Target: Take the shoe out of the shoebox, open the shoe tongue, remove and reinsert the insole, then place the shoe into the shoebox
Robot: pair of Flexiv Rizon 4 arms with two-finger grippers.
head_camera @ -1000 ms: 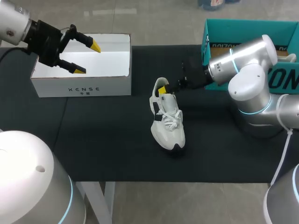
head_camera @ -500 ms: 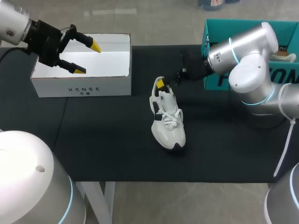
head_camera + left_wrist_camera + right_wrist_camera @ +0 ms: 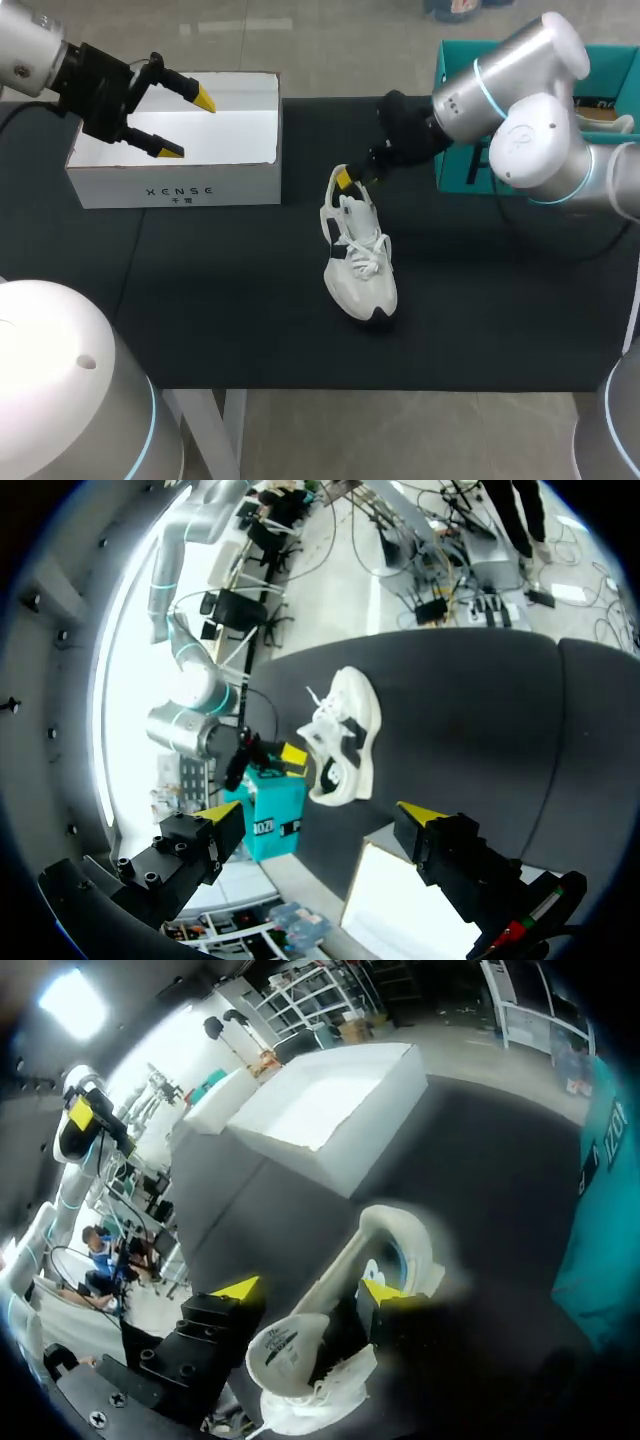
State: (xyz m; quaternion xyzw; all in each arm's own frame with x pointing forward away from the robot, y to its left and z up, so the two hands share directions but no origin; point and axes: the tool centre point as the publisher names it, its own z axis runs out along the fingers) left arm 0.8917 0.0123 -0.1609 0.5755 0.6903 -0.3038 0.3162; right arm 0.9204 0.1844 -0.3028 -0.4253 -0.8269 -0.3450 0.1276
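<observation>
Shoe (image 3: 358,250) upright on black table (image 3: 200,300), frame centre, outside teal shoebox (image 3: 452,75) at upper right. Right gripper (image 3: 308,1288) spread, straddling heel collar. Left gripper (image 3: 187,125) spread wide over white box (image 3: 175,185), upper left.

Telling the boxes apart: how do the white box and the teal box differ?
The white box is at the table's left, under the left claw; the teal box at its right, partly behind the right arm. The white box's inside looks bare; the teal box's is mostly hidden. Both are open.
</observation>
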